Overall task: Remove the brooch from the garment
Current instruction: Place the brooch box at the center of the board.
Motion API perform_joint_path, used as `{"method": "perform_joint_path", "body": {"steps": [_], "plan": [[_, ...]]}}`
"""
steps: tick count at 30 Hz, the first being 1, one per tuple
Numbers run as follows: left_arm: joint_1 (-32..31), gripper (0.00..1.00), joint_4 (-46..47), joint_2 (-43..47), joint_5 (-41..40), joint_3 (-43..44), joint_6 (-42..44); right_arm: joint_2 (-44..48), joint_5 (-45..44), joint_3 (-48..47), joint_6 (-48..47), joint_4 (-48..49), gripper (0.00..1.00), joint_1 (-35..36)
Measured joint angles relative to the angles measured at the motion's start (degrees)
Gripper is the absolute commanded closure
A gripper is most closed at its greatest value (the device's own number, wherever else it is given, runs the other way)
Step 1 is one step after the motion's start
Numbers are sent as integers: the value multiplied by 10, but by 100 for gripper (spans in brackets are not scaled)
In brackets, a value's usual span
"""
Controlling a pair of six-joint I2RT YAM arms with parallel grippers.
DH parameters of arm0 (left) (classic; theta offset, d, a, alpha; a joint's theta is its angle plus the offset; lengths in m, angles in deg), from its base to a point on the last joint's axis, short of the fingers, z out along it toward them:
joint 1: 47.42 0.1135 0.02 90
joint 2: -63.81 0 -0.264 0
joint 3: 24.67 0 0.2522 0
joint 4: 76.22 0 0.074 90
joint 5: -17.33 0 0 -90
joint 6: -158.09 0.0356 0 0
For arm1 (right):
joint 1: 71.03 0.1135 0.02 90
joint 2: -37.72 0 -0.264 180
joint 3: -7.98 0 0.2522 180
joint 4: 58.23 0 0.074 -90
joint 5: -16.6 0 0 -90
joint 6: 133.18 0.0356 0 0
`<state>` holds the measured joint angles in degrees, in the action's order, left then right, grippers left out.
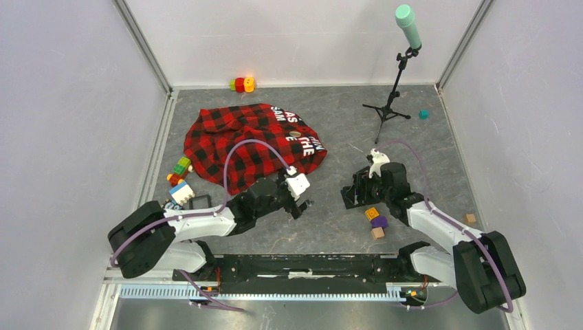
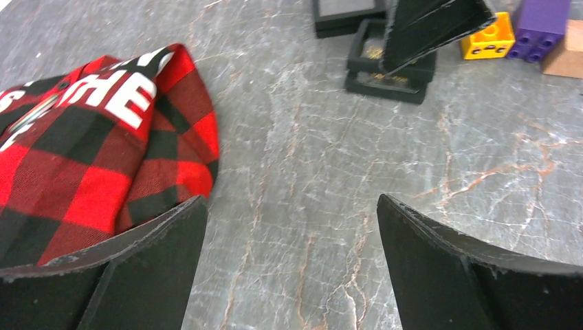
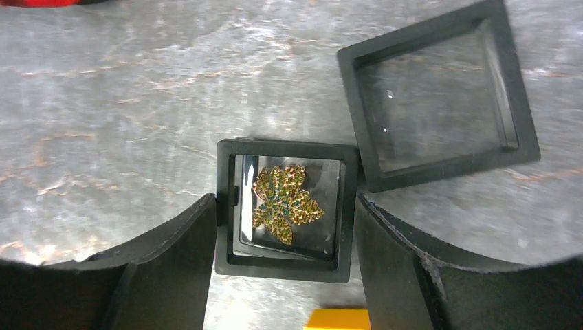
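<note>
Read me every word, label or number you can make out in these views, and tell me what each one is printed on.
"THE": white block letters on the red-and-black plaid of the garment.
Remaining white letters on the garment, top view: too small and folded to read.
Brooch, black case, yellow brick: no text.

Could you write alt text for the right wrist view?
A gold leaf-shaped brooch lies in a small black case, closely flanked by the black fingers of the right gripper. A second empty case lies beside it on a grey table.
</note>
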<state>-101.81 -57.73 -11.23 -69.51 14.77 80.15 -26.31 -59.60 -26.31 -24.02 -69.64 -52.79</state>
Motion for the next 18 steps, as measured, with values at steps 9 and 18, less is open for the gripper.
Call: {"method": "perform_joint_path", "body": {"steps": [9, 18], "plan": [[14, 0, -73, 15, -116, 17, -42, 24, -125, -14, -40, -75, 31, 0], [97, 0, -114, 32, -156, 29, -108, 33, -194, -23, -40, -122, 9, 0]]}}
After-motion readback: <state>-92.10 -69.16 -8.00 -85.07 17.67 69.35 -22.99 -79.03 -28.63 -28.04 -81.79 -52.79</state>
